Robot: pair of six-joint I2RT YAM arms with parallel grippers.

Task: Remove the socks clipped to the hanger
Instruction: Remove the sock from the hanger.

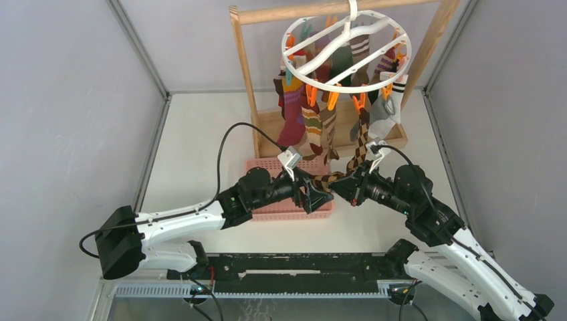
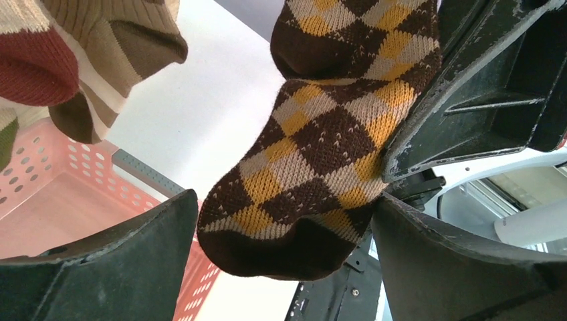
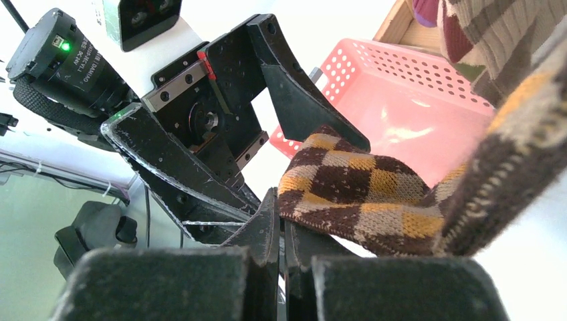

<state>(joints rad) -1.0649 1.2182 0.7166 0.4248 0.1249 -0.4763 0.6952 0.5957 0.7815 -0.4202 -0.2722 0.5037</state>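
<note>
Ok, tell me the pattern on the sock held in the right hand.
The sock is brown argyle with yellow and tan diamonds, clearest in the left wrist view.

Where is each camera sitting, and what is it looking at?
Top external: above and behind the arms, facing down at the hanger and its socks; both arms show.
Left wrist: on the left arm, facing along its open fingers at the argyle sock between them.
Right wrist: on the right arm, facing past its fingers, shut on that sock, toward the left gripper.
Shared: both wrist views show the argyle sock and the pink basket.
</note>
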